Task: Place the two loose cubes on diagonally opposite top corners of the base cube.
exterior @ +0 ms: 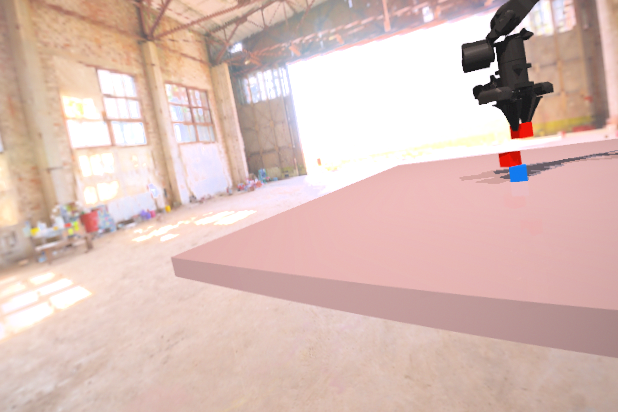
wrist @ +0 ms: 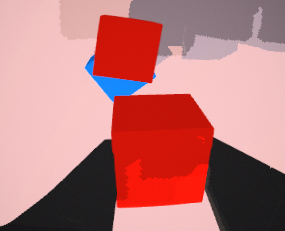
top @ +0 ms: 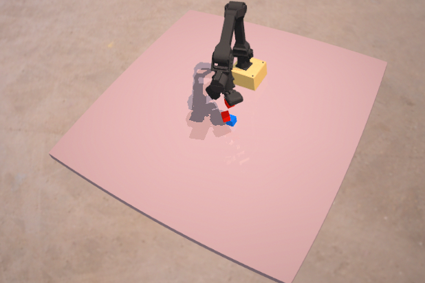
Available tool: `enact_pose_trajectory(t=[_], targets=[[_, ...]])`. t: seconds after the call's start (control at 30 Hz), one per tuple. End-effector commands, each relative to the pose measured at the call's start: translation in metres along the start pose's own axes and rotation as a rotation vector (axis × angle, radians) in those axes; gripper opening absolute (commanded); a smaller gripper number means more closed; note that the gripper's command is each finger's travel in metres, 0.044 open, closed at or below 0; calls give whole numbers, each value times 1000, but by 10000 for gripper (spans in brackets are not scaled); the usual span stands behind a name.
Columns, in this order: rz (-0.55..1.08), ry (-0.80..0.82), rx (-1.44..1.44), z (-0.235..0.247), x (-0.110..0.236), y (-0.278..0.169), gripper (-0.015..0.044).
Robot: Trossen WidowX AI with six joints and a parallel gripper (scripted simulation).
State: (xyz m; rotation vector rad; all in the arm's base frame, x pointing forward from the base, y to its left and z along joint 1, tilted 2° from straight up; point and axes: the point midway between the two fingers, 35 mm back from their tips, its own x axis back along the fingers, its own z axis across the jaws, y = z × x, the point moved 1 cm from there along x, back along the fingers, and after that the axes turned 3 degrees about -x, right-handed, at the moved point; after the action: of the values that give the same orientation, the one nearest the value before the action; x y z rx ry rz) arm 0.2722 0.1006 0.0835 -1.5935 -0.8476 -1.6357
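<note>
The blue base cube (top: pixel 233 121) (exterior: pixel 518 173) (wrist: pixel 118 88) sits on the pink table top. One red cube (top: pixel 225 116) (exterior: pixel 509 159) (wrist: pixel 128 49) rests on top of it, over one corner and overhanging, and looks level. My gripper (exterior: pixel 521 126) (wrist: pixel 157 147) is shut on the other red cube (top: pixel 228 104) (exterior: pixel 526 130) (wrist: pixel 160 149), one black finger on each side. In the exterior view the held cube is in the air, higher than the placed red cube, with a visible gap below it. In the top view the gripper body hides the fingertips and part of the held cube.
The arm stands on a yellow block (top: pixel 252 75) behind the cubes. The pink table top (top: pixel 155 170) (exterior: pixel 400 238) has its edges far from the cubes. The arm's shadow falls on it beside the cubes.
</note>
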Motion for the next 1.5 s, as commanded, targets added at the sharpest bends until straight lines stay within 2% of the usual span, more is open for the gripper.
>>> enact_pose_trajectory(t=[0.0, 0.27, 0.6, 0.93, 1.3, 1.47], targets=[[2, 5, -88, 10, -1, -4, 105], [4, 6, -180, 17, -2, -10, 105], [4, 6, -186, 15, -30, -10, 105], [4, 6, -186, 15, -32, -10, 105], [4, 6, -180, 16, -60, -10, 105], [4, 6, -180, 16, -61, -10, 105]])
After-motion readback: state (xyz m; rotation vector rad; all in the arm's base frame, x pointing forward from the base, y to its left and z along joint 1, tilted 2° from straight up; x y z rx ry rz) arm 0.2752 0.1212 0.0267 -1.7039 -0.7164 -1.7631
